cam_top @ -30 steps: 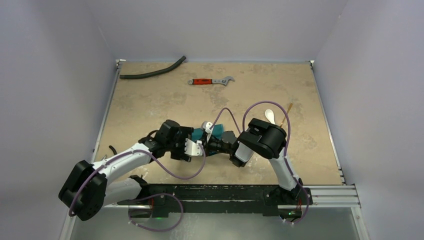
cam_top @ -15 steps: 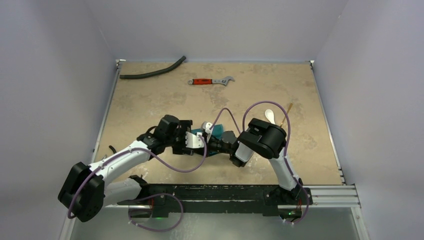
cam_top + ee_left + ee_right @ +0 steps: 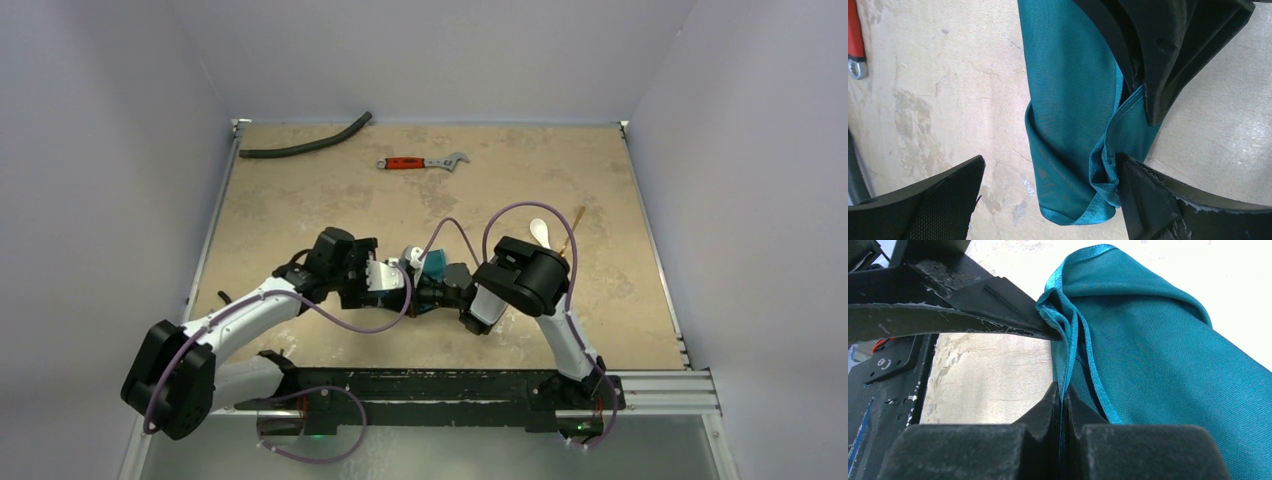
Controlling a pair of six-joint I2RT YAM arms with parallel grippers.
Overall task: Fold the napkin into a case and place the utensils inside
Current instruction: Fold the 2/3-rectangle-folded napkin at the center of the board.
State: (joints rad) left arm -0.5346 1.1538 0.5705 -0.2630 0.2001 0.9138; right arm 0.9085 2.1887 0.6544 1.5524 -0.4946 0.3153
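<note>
One teal napkin (image 3: 1073,100), right jaws clamped on its fold, left jaws spread wide

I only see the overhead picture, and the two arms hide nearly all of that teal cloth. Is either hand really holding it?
Observer: Yes. The right wrist camera shows the right hand pinched shut on a folded edge of the napkin.
Operator: And the other one?
Observer: The left hand is open, by its wrist camera: the cloth sits inside its grasp, one finger touching a bunched corner.
Operator: Is it a pouch yet?
Observer: That camera shows only a narrow folded strip, layers loose at the end.
</note>
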